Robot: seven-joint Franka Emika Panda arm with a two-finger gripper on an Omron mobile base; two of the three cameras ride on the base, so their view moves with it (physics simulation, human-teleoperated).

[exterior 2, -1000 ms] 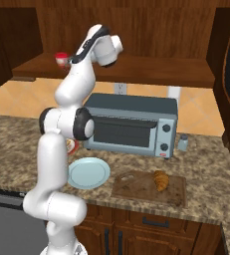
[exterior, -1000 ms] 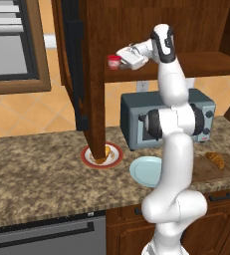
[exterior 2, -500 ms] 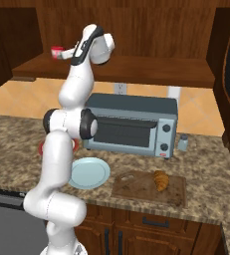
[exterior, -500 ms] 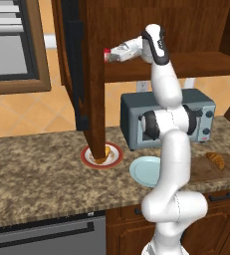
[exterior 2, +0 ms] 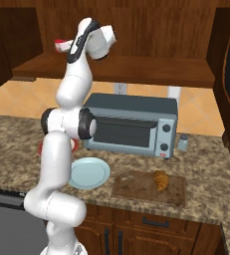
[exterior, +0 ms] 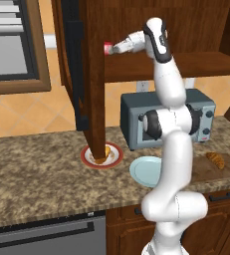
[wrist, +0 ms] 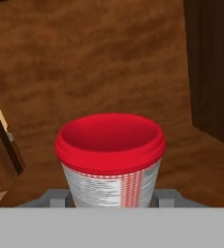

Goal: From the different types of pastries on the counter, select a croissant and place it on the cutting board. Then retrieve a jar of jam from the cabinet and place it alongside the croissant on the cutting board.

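Note:
The jar of jam (wrist: pixel 111 160), red-lidded with a whitish band, sits between my gripper's (wrist: pixel 111 198) fingers, which are shut on its sides. In the left base view the gripper (exterior: pixel 112 48) reaches left at shelf height in the cabinet (exterior: pixel 186 64), with the jar (exterior: pixel 107 48) at its tip beside the open door (exterior: pixel 91 74). From the right side, the jar (exterior 2: pixel 60 45) hangs just above the shelf (exterior 2: pixel 151 69). The croissant (exterior 2: pixel 161 180) lies on the cutting board (exterior 2: pixel 136 187) on the counter (exterior: pixel 37 179). The board (exterior: pixel 201 167) and croissant (exterior: pixel 216 159) are at the right.
A grey toaster oven (exterior 2: pixel 131 130) stands under the shelf. A pale blue plate (exterior 2: pixel 89 173) lies left of the board. A red-rimmed plate with the yellow-orange wedge (exterior: pixel 101 154) sits below the door's edge. A small shaker (exterior 2: pixel 183 143) stands right of the oven.
The gripper has closed on the jar and raised it a little off the shelf, shifting slightly left.

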